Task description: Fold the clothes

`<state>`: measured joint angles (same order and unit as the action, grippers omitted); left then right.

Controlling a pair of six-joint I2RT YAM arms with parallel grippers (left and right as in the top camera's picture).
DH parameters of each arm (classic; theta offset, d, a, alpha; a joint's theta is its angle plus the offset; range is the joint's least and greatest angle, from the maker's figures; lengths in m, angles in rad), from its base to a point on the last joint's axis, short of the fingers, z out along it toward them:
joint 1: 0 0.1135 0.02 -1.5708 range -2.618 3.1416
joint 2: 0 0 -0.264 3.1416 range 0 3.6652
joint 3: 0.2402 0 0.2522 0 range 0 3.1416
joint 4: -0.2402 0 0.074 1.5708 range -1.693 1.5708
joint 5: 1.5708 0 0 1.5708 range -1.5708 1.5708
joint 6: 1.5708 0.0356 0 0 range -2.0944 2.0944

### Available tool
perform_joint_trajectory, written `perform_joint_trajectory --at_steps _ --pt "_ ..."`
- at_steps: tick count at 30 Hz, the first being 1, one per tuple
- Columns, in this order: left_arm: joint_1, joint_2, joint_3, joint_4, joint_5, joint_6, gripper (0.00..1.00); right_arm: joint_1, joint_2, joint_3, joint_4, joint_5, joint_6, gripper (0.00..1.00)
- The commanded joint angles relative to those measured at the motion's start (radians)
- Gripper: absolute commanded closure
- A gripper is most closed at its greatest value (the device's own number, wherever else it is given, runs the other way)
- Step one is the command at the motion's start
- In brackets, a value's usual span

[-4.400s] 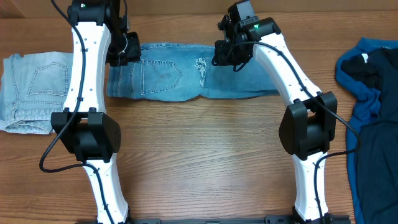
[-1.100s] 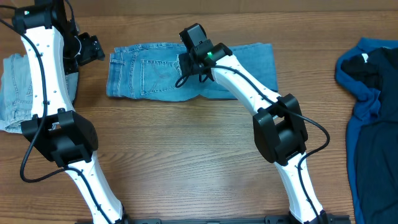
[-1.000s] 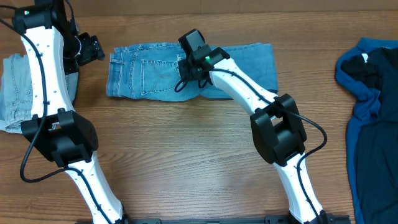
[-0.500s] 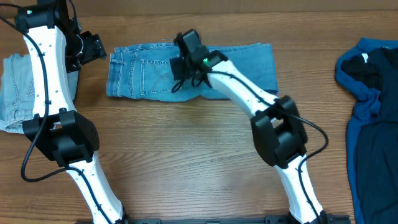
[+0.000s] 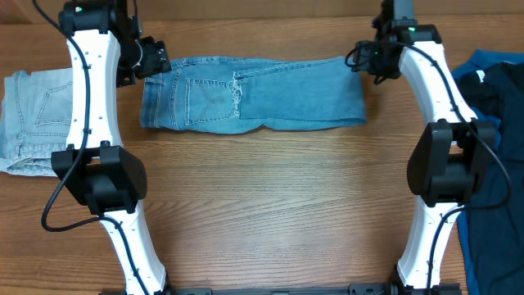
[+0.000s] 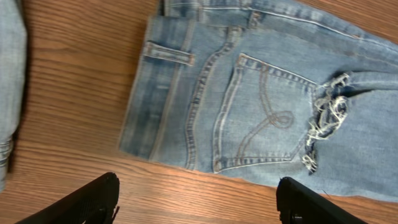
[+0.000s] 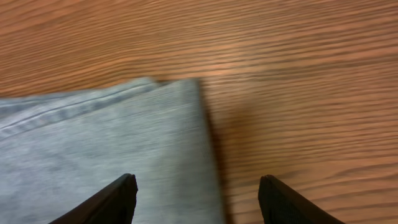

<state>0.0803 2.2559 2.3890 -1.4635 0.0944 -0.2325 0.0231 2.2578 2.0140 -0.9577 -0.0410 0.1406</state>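
Observation:
The mid-blue jeans (image 5: 270,94) lie flat along the back of the table, folded over so that the frayed leg hem (image 5: 237,86) rests beside the stitched back pocket (image 6: 261,115). My left gripper (image 5: 154,64) hovers open at the waistband end; in the left wrist view the left gripper (image 6: 196,205) has nothing in its grip. My right gripper (image 5: 363,61) stands open over the folded right end. In the right wrist view the right gripper (image 7: 196,199) straddles the edge of the denim (image 7: 124,143) and holds nothing.
Paler folded jeans (image 5: 33,123) lie at the left edge, their side showing in the left wrist view (image 6: 9,93). A deep-blue top (image 5: 491,123) is heaped at the right edge. Bare wooden table (image 5: 270,205) fills the front half.
My right gripper has let go of the leg hem by the pocket, opened, and swung right to the folded end. The left arm has moved right, up to the waistband.

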Motion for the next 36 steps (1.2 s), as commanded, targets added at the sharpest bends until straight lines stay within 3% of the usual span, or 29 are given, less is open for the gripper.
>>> perform_joint_trajectory --at_steps 1,6,11,13,14,15,18,22,29,36 --pt "-0.003 -0.019 0.014 -0.010 0.002 -0.007 0.15 -0.031 0.015 -0.018 0.005 -0.027 -0.045 0.33" --pt "-0.002 -0.019 0.014 -0.026 -0.028 -0.006 0.15 -0.057 0.060 -0.095 0.031 -0.210 -0.134 0.34" --pt "-0.002 -0.019 0.014 -0.025 -0.035 -0.007 0.14 -0.058 0.060 -0.240 0.127 -0.225 -0.149 0.35" --pt "-0.002 -0.019 0.014 -0.031 -0.035 -0.007 0.14 -0.057 0.060 -0.291 0.171 -0.264 -0.149 0.43" --pt "-0.002 -0.019 0.014 -0.032 -0.035 -0.007 0.14 -0.057 0.060 -0.298 0.172 -0.283 -0.150 0.55" --pt "-0.002 -0.019 0.014 -0.031 -0.035 -0.007 0.14 -0.057 0.060 -0.299 0.168 -0.291 -0.149 0.74" --pt "-0.002 -0.019 0.014 -0.027 -0.035 -0.007 0.14 -0.071 0.052 -0.295 0.152 -0.290 -0.149 0.95" --pt "-0.002 -0.019 0.014 -0.027 -0.035 -0.007 0.14 -0.193 -0.037 -0.233 0.071 -0.290 -0.150 0.96" --pt "-0.010 -0.019 0.014 -0.004 -0.019 -0.007 0.16 -0.386 -0.162 -0.199 0.018 -0.248 -0.335 0.96" --pt "-0.016 -0.019 0.014 0.007 -0.019 -0.007 0.15 -0.319 -0.162 0.107 -0.185 -0.245 -0.351 0.96"
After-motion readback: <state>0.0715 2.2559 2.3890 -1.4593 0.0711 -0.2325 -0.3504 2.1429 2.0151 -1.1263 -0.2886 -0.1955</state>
